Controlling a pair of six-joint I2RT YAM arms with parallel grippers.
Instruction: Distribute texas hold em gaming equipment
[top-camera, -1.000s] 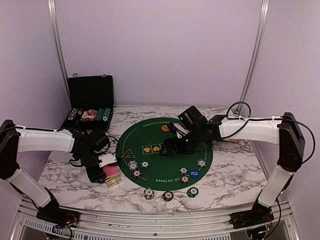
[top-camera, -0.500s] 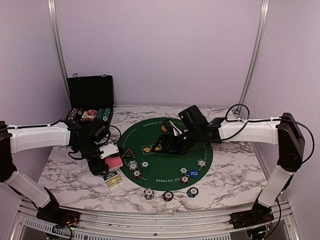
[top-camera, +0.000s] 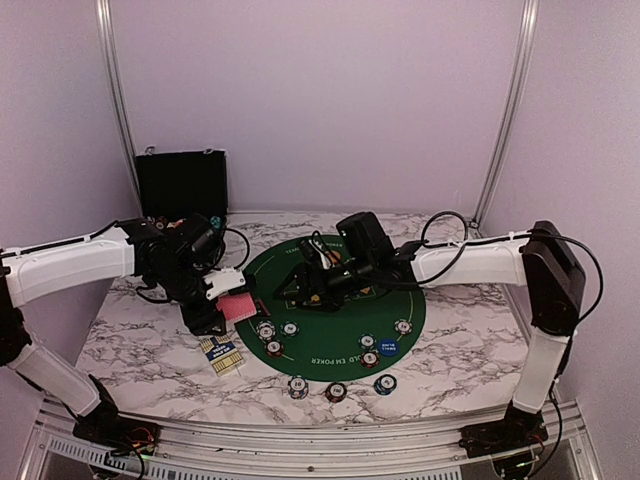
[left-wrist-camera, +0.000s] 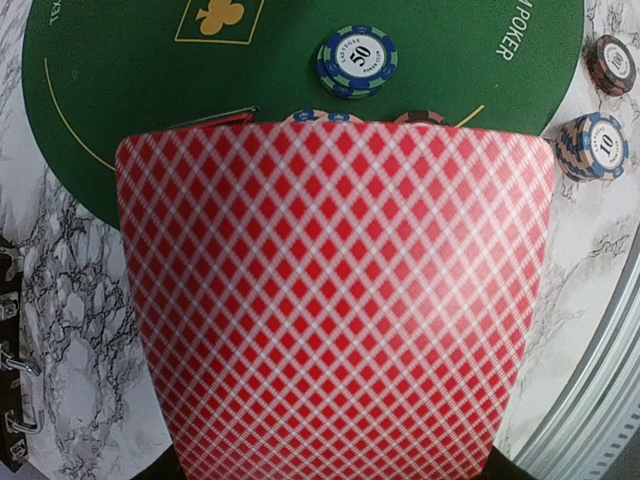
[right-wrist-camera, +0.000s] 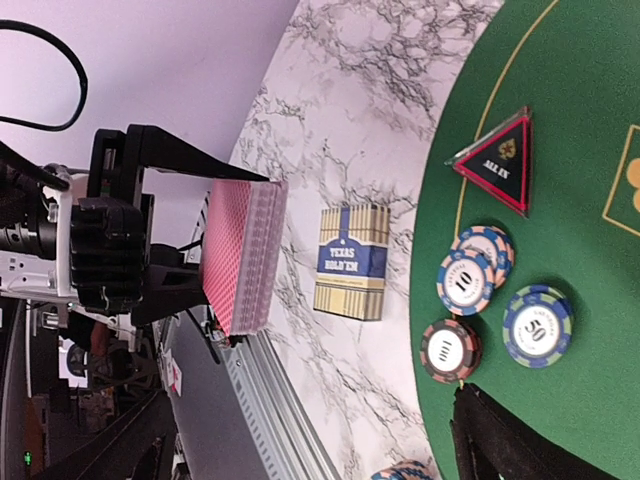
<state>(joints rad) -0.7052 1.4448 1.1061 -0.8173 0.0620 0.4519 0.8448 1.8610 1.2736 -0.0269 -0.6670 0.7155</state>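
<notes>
Deck of red-backed playing cards (left-wrist-camera: 335, 300), one, pinched in the left gripper (right-wrist-camera: 240, 252) and held clear of the marble table (top-camera: 150, 340) beside the green mat (top-camera: 320, 335), presumably for dealing; right gripper (top-camera: 305, 288) spread, empty, over the mat, likely ready to receive.

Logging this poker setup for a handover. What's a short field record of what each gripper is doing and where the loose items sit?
left gripper: shut on the red-backed deck, above the green mat's left edge
right gripper: open, empty, over the mat
card box: flat on the marble, left of the mat
triangular button: on the mat, near its left edge
off-mat chips: three on the marble before the mat
</notes>
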